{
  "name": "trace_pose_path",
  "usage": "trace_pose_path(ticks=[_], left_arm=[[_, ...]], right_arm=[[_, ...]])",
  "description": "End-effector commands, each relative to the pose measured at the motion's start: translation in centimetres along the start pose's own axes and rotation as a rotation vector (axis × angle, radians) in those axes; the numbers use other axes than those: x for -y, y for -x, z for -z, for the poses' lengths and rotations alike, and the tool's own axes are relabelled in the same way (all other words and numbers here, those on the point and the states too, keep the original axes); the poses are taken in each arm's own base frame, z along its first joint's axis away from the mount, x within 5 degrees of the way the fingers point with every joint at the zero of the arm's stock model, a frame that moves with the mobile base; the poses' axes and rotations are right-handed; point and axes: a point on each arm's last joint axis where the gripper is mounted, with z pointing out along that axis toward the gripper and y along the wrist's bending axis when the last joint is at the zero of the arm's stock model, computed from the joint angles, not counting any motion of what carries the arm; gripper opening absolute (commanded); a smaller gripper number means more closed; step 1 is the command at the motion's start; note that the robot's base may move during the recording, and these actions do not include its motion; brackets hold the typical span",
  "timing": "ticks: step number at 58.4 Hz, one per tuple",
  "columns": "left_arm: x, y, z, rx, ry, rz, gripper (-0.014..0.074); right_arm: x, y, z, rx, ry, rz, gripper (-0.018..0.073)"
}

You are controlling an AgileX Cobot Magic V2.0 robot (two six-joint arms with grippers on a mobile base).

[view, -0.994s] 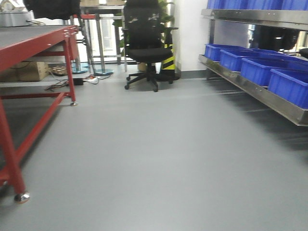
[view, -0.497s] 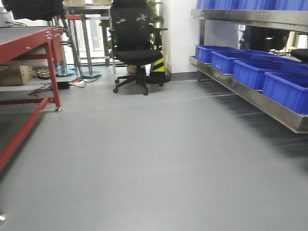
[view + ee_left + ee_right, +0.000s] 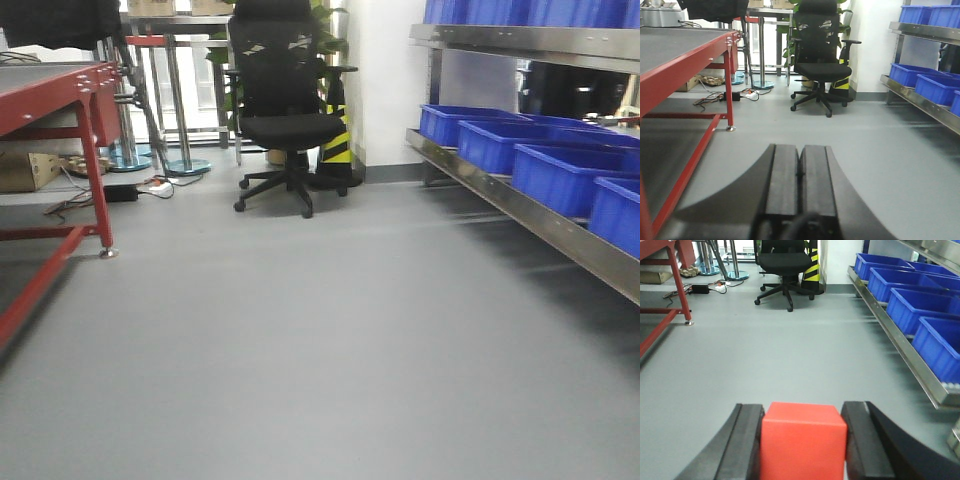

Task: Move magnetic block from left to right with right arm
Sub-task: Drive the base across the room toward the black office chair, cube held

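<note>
Plain red magnetic block (image 3: 803,442), upright, clamped between right tool's fingers (image 3: 746,445)

the magnetic block (image 3: 803,445) has smooth, matt red faces. the right end effector (image 3: 802,412) and left end effector (image 3: 800,150) look like matt black plastic. the floor (image 3: 330,330) is smooth grey with a dull sheen. glossy blue plastic bins (image 3: 912,307) sit on a brushed metal shelf (image 3: 910,360). the tabletop (image 3: 665,47) is dark and matt, its frame (image 3: 685,65) painted red.
</note>
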Motion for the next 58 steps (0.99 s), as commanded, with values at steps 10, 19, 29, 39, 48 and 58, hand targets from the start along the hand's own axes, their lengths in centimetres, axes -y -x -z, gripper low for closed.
trace_pose_path(ticks=[10, 19, 29, 39, 48, 58], left_arm=[[-0.04, 0.52, 0.09, 0.091, 0.001, 0.011, -0.0126], [-0.04, 0.51, 0.08, 0.089, 0.001, 0.011, -0.0126], [-0.04, 0.51, 0.08, 0.089, 0.001, 0.011, -0.0126], [-0.04, 0.51, 0.08, 0.089, 0.001, 0.011, -0.0126], [-0.03, 0.51, 0.08, 0.089, -0.001, 0.011, -0.0126], [-0.03, 0.51, 0.08, 0.089, -0.001, 0.011, -0.0126]], right_arm=[[-0.15, 1.51, 0.24, 0.100, 0.013, 0.017, 0.0134], [-0.15, 1.50, 0.24, 0.099, 0.013, 0.017, 0.0134], [-0.15, 1.50, 0.24, 0.099, 0.013, 0.017, 0.0134], [-0.15, 1.50, 0.24, 0.099, 0.013, 0.017, 0.0134], [-0.15, 1.51, 0.21, 0.099, 0.013, 0.017, 0.0134], [-0.15, 1.50, 0.19, 0.098, 0.013, 0.017, 0.0134]])
